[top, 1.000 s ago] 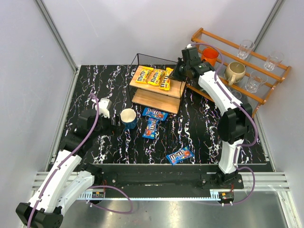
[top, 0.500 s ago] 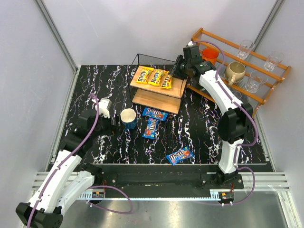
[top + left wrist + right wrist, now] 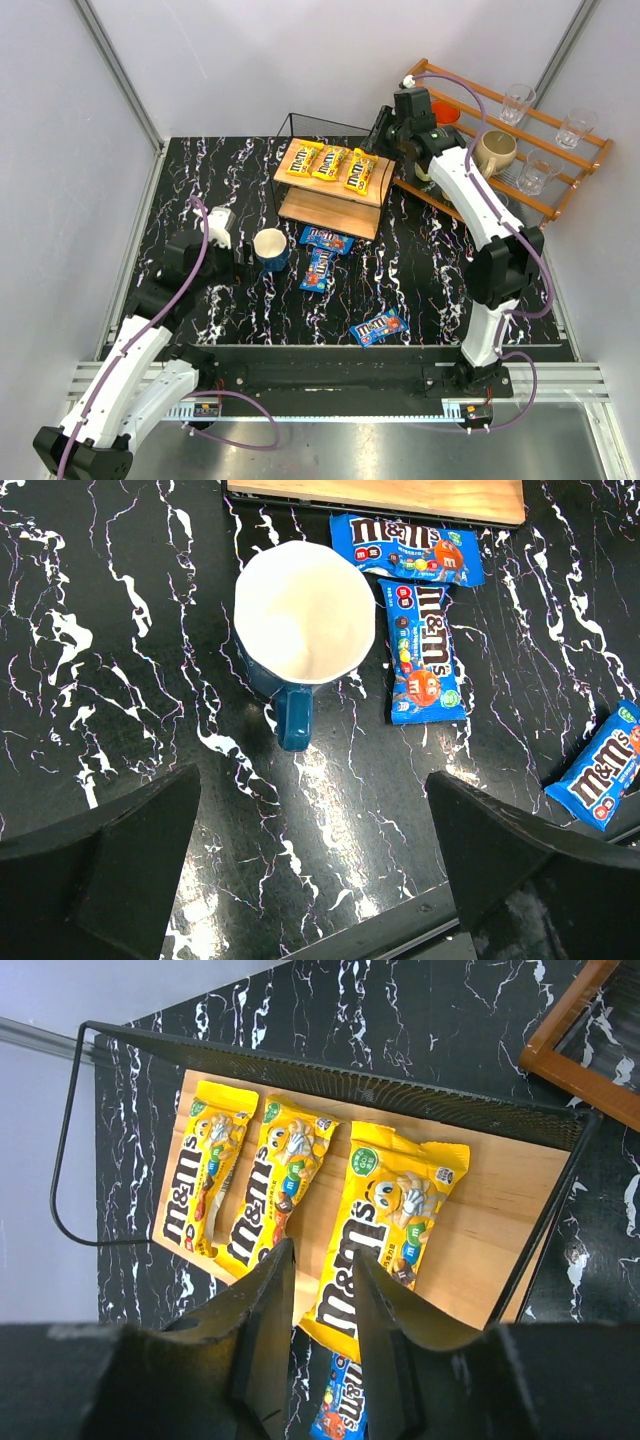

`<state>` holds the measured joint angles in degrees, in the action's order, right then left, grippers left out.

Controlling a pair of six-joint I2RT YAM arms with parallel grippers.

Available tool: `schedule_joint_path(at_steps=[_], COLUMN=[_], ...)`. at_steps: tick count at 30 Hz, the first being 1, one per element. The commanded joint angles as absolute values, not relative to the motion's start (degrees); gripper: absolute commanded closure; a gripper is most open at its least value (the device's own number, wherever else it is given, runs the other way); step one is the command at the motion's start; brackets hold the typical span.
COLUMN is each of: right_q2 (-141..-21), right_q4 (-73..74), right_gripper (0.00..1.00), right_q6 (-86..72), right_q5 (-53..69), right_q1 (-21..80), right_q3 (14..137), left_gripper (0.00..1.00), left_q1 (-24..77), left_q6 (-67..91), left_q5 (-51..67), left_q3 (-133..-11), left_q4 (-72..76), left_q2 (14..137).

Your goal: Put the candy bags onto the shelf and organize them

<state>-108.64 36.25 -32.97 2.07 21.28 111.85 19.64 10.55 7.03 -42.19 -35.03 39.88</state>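
Three yellow candy bags lie side by side on the top board of the shelf. In the right wrist view they are the left bag, the middle bag and the right bag. My right gripper hovers above the right bag, open and holding nothing. Three blue candy bags lie on the table in front of the shelf. My left gripper is open near the blue mug, empty.
A blue mug with a white inside stands left of the blue bags. An orange-brown slatted rack with mugs and glasses sits at the back right, close behind my right arm. Grey walls enclose the table.
My right gripper opened and let go of the third yellow bag, which now lies flat on the top board. The gripper lifted and drew back to the right. The left arm stayed still.
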Motion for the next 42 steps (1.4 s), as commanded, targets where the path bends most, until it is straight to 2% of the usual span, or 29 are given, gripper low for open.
schedule_joint_path(at_steps=[1, 7, 11, 16, 21, 24, 30, 38, 39, 40, 42], right_q2=[-104.5, -97.8, -92.3, -85.1, -76.1, -71.4, -66.2, -68.6, -68.6, -68.6, -68.0], right_q4=[33.5, 21.6, 22.5, 25.1, 15.9, 10.5, 8.0, 14.0, 15.9, 17.3, 20.9], right_gripper=[0.62, 0.61, 0.61, 0.61, 0.60, 0.60, 0.60, 0.56, 0.55, 0.47, 0.43], right_q6=[-30.4, -22.5, -14.1, -10.1, -20.8, -26.9, -35.6, -39.4, -40.2, -42.3, -43.8], right_q5=[3.7, 19.9, 21.3, 12.0, 10.8, 9.1, -3.7, -16.9, -20.6, -22.8, -28.4], right_q1=[21.0, 21.3, 24.3, 33.2, 36.5, 37.5, 37.9, 37.8, 37.8, 37.7, 36.8], right_q3=[112.4, 104.0, 101.4, 92.9, 70.3, 61.3, 45.5, 47.2, 48.3, 48.9, 50.9], left_gripper=[0.01, 0.01, 0.01, 0.01, 0.01, 0.01, 0.01, 0.01, 0.01, 0.01, 0.01], left_q1=[19.8, 19.9, 19.9, 19.8, 19.9, 19.9, 20.0, 19.9, 19.9, 19.9, 19.9], left_q6=[11.0, 11.0, 10.9, 10.9, 10.9, 11.0, 11.0, 11.0, 11.0, 11.0, 11.0], left_q5=[6.1, 6.2, 6.2, 6.2, 6.2, 6.3, 6.4, 6.5, 6.4, 6.4, 6.3], left_q3=[-42.8, -42.7, -42.9, -43.0, -43.0, -42.9, -43.0, -42.9, -42.8, -42.7, -42.8], left_q4=[-33.5, -33.4, -33.4, -33.4, -33.4, -33.4, -33.5, -33.5, -33.5, -33.5, -33.5], left_q2=[39.9, 40.2, 40.7, 41.0, 40.8, 40.5, 40.6, 40.2, 40.2, 40.0, 39.7])
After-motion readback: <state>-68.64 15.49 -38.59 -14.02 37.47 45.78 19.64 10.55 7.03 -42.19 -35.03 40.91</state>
